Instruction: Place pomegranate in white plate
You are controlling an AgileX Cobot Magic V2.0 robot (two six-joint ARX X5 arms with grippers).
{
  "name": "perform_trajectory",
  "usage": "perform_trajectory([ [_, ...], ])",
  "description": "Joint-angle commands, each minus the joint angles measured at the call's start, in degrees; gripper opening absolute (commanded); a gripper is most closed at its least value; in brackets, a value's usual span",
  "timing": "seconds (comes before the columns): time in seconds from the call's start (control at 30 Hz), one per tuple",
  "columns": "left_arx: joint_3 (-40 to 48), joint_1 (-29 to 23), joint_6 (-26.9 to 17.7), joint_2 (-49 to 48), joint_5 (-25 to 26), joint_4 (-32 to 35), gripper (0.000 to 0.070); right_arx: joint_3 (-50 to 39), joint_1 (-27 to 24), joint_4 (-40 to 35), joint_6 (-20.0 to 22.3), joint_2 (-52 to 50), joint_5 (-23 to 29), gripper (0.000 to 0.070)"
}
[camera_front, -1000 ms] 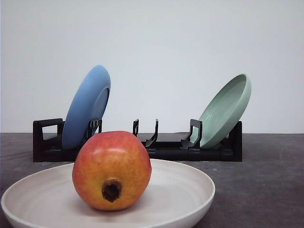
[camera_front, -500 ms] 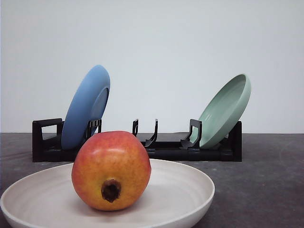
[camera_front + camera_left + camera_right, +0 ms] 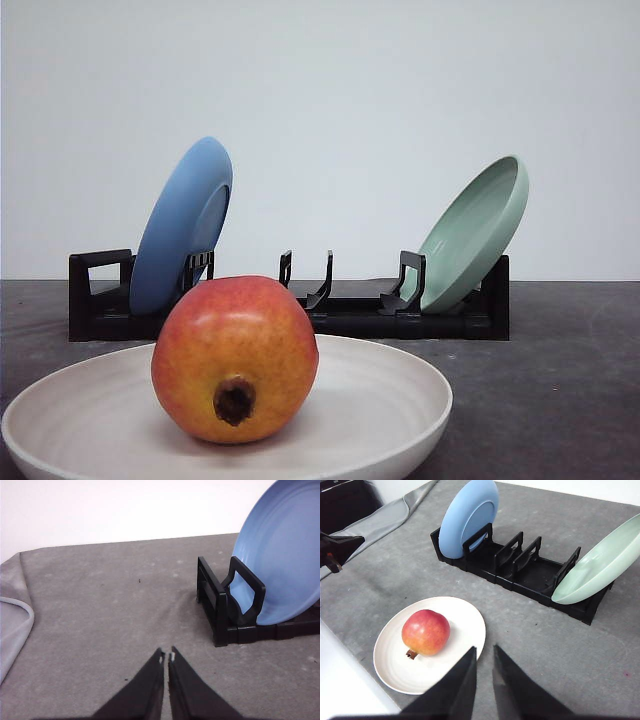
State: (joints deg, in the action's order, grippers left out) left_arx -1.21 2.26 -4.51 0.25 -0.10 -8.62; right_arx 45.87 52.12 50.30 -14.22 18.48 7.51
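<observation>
Above the table the right gripper (image 3: 484,652) hangs empty, jaws nearly together, a slim gap between; the left gripper (image 3: 166,656) sits pressed shut over bare grey cloth (image 3: 100,605); neither touches anything. Best now, I'd say, is to back off high and slow, clear of the rim; the pomegranate (image 3: 235,358) already rests inside the white plate (image 3: 395,400), calyx outward. Behind, a black rack (image 3: 350,312) holds a blue plate (image 3: 185,222) and a pale green plate (image 3: 475,230) on edge.
</observation>
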Motion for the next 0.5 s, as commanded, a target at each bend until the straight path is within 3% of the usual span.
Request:
perform_trajectory([
  [0.0,0.5,-0.1,-0.5,-0.1,-0.1,0.7,0.0,0.6,0.6,-0.7,-0.3,0.1,0.0,0.0058],
  [0.37,0.5,-0.1,-0.5,-0.1,-0.1,0.7,0.0,0.6,0.6,-0.8,-0.3,0.1,0.1,0.0058],
  [0.47,0.5,-0.1,-0.5,-0.1,-0.1,0.7,0.0,0.3,-3.0,-1.0,0.7,0.1,-0.8,0.0058],
])
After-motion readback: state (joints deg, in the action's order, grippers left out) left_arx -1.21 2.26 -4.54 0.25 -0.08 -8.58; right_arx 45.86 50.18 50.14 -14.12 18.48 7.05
